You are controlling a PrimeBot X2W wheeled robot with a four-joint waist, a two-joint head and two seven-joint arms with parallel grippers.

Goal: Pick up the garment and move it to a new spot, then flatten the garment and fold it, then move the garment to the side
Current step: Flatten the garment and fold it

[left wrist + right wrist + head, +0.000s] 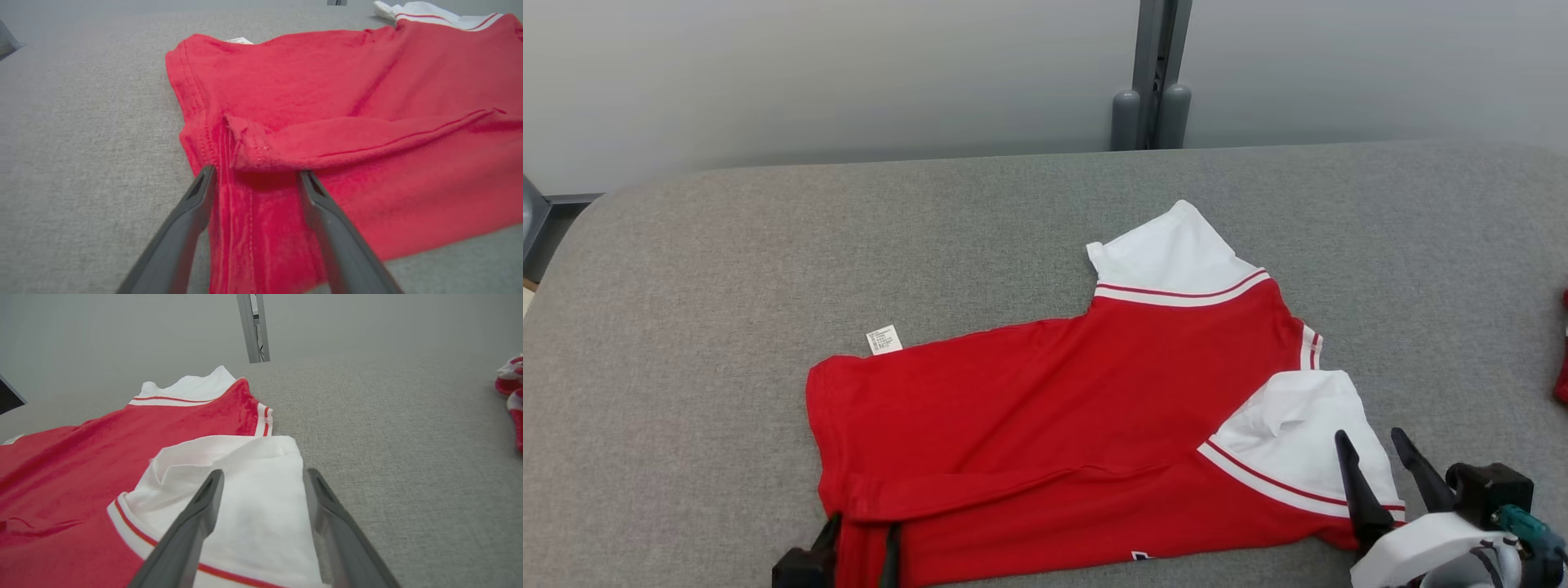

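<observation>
The shirt (1054,408), red with white sleeves, lies partly folded in the middle of the grey table (686,327). We see our left gripper (257,171) spread wide over the shirt's near left corner, gripping nothing. Our right gripper (264,473) is equally wide above a white sleeve (245,453), empty.

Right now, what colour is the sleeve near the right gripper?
The sleeve is white with a thin red stripe; clearest in the right wrist view.

Red shirt (1045,425) — one; red-white bundle (512,381) — one; label (884,340): one.
</observation>
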